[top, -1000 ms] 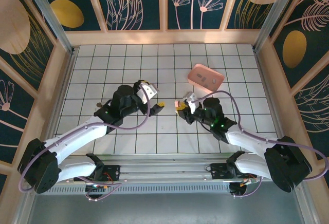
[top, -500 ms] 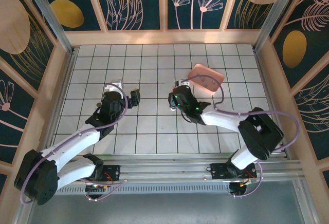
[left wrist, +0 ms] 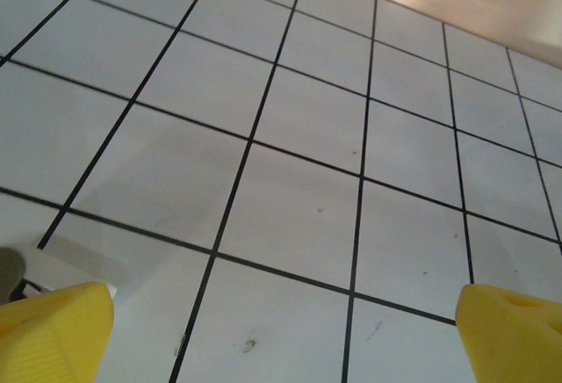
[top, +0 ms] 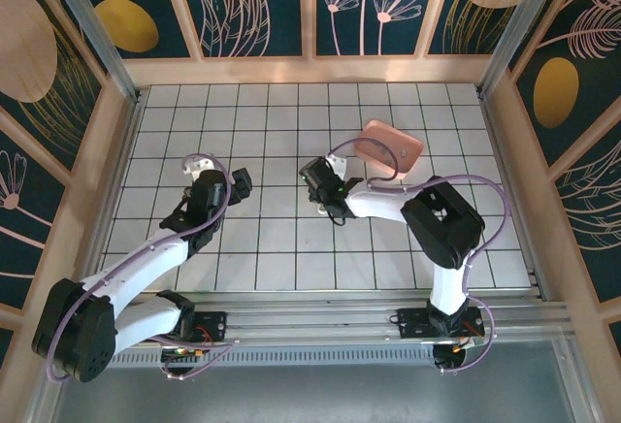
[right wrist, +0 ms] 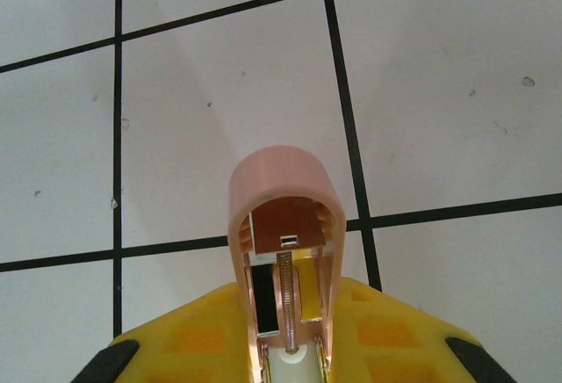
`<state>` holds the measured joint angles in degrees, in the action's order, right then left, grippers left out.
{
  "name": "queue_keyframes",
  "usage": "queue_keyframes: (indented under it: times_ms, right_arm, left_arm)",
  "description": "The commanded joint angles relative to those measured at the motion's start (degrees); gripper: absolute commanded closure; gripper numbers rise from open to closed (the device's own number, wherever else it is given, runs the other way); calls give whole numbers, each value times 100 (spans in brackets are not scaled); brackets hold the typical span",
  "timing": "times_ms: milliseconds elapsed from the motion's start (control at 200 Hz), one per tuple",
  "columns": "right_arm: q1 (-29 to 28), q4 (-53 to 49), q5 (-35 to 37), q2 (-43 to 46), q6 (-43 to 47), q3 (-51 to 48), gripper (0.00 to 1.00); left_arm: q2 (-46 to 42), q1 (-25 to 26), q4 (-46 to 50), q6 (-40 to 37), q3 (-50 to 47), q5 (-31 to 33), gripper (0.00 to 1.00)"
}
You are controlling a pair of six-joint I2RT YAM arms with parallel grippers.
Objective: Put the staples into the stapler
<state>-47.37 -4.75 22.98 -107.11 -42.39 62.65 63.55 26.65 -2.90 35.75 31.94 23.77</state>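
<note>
My right gripper (right wrist: 285,335) is shut on the stapler (right wrist: 281,181). The stapler's pink rounded shell sticks out past the yellow fingers, and its open inside shows a spring and a metal rail. It hangs just above the white tiles. From above, that gripper (top: 318,182) sits near the middle of the floor, left of the pink tray (top: 374,142). My left gripper (left wrist: 285,339) is open with only bare tile between its yellow fingertips (left wrist: 53,326). In the top view it (top: 239,182) stands about three tiles left of the right one. A tiny grey speck (top: 402,155) in the tray may be the staples.
Wooden walls with aluminium posts (top: 97,35) enclose the tiled floor (top: 272,122). The right arm's cable (top: 427,182) loops close past the tray. Both arms reach in from the near rail (top: 310,321).
The right gripper has swung left and farther away with the stapler, its arm now folded back. The left gripper has drawn away to the left, still open.
</note>
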Motion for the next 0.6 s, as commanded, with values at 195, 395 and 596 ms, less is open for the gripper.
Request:
queue_keyframes:
  times_ms: [195, 395, 596]
  right_arm:
    - [-70, -350, 360, -319, -238, 388, 71]
    - [-166, -229, 327, -188, -121, 407, 58]
    - [-244, 123, 426, 490, -54, -24, 53]
  left_arm:
    - [140, -351, 571, 619, 258, -153, 1]
    - [38, -587, 967, 630, 288, -387, 1]
    - [-190, -943, 1444, 735, 261, -759, 1]
